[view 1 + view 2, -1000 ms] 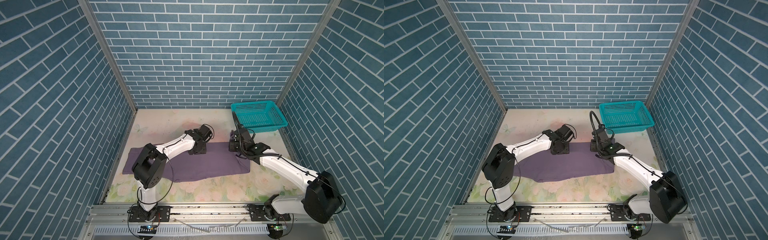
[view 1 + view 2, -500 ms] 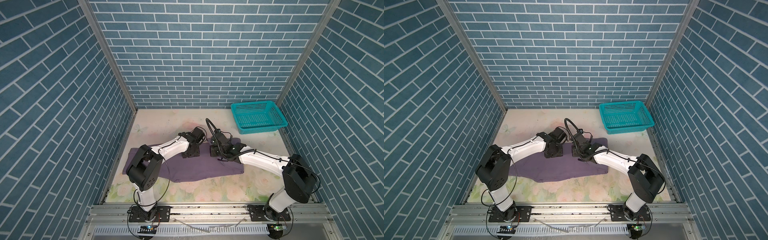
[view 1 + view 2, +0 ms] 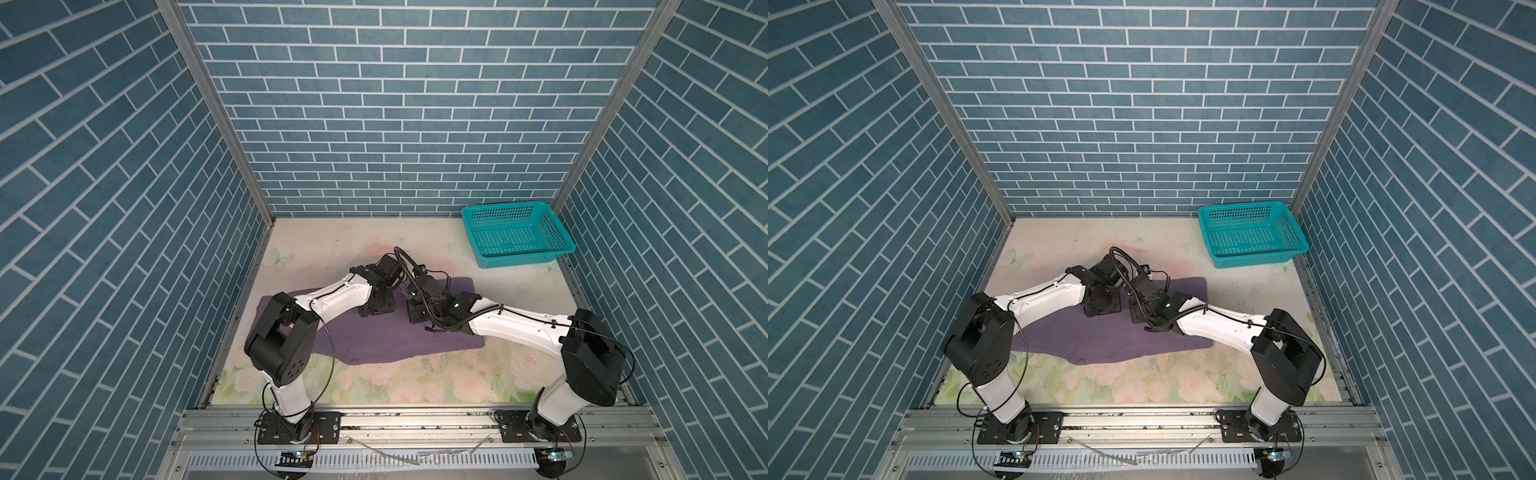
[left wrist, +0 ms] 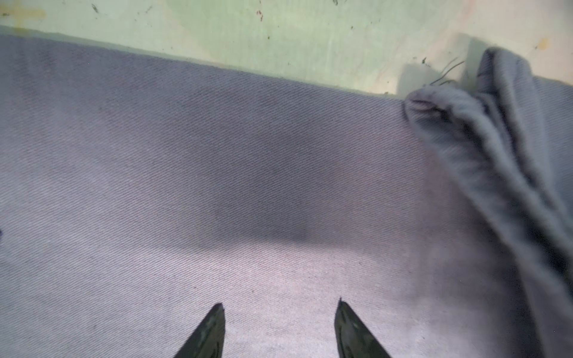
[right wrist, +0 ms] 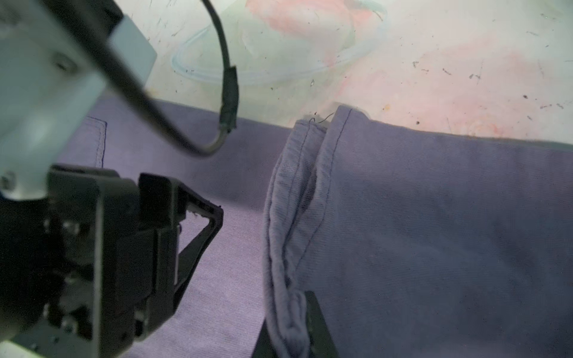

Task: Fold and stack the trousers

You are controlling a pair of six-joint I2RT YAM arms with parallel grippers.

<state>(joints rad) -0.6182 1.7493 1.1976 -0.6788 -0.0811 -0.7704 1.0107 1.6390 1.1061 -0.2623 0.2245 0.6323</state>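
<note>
The table (image 3: 415,386) is covered with a pale floral print, which is seen scuffed and speckled with dark marks in both wrist views. The muted purple trousers (image 3: 374,336) are spread flat across its middle as a long band, and their right end is doubled back onto the rest with a stitched hem uppermost. A teal perforated basket (image 3: 523,259) is set in the far right corner, apart from the cloth.

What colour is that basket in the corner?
The basket is teal, clearest in a top view.
</note>
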